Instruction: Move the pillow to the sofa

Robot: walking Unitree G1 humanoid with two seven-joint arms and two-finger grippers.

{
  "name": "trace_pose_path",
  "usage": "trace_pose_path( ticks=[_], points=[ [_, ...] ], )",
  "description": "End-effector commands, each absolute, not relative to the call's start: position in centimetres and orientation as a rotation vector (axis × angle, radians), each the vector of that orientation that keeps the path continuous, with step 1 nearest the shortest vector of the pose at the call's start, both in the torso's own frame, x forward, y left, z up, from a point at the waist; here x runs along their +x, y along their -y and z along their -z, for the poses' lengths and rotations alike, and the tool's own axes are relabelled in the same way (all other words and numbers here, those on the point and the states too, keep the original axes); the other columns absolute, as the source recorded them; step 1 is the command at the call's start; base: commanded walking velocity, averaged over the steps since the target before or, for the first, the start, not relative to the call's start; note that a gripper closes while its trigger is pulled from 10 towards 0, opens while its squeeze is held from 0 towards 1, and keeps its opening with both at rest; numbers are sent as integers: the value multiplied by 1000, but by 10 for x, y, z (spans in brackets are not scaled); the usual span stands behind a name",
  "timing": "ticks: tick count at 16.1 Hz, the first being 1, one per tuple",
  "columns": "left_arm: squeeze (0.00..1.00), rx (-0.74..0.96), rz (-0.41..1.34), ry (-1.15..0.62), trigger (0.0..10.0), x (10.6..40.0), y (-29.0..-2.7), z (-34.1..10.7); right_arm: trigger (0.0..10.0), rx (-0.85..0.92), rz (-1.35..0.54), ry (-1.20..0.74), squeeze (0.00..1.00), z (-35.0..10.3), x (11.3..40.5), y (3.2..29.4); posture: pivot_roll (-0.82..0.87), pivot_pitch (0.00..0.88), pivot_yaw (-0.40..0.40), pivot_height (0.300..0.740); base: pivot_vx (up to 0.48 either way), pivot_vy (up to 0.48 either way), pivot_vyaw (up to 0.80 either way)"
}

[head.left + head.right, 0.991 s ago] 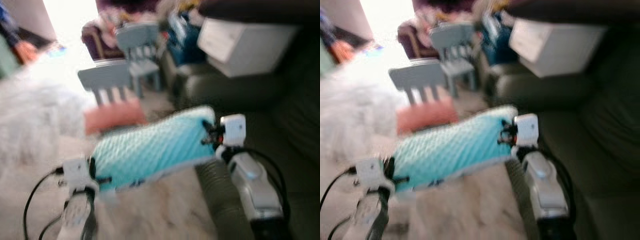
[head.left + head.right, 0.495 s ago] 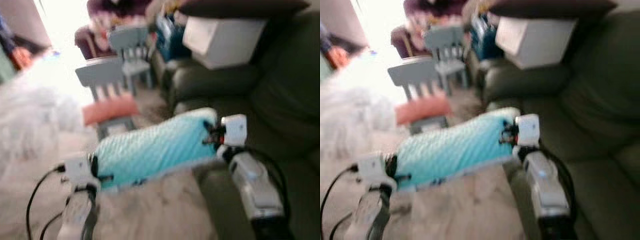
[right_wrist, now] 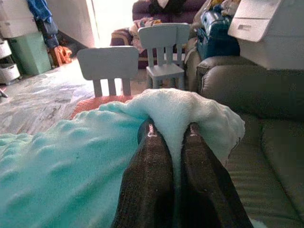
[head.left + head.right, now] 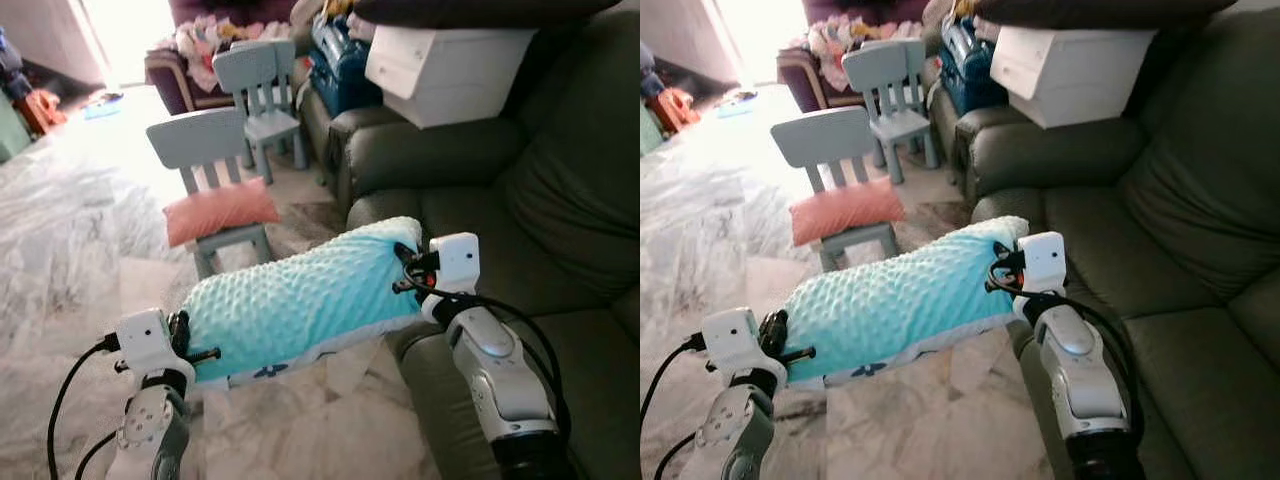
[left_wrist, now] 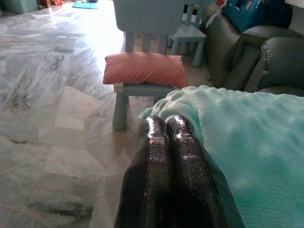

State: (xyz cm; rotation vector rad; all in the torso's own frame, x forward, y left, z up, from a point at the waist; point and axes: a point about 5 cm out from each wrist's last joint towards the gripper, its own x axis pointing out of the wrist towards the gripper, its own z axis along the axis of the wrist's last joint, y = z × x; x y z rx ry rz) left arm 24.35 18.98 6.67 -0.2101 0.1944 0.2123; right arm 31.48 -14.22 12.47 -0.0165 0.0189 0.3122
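The turquoise pillow [image 4: 300, 305], a long cushion of bumpy dotted plush with a pale printed underside, hangs in the air between the two grippers, beside the dark green sofa [image 4: 520, 200]. The right gripper [image 3: 172, 137] pinches a fold of its end between its fingers. The left gripper [image 5: 166, 124] has its fingers pressed together at the other end, apparently nipping the fabric edge.
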Motion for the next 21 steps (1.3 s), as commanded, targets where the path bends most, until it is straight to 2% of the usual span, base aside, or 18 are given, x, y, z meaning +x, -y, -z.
trace_pose_path(
  ticks=[1, 14, 16, 21],
  points=[
    [0, -210, -216, -171, 10000, 245, -193, -73, 10000, -14, -324, 26, 0, -137, 318, 139, -243, 0, 80, 740, 0, 0, 0],
    [0, -212, -212, -171, 10000, 246, -194, -73, 10000, -14, -321, 20, 0, -136, 318, 138, -244, 0, 82, 740, 0, 0, 0],
    [0, -257, -150, -149, 10000, 254, -189, -82, 10000, -3, -298, 12, 0, -136, 321, 140, -249, 0, 91, 740, 0, 0, -800],
    [0, -253, -145, -150, 10000, 255, -188, -82, 10000, -2, -301, 12, 0, -136, 321, 139, -250, 0, 91, 740, 0, 0, -800]
  ],
)
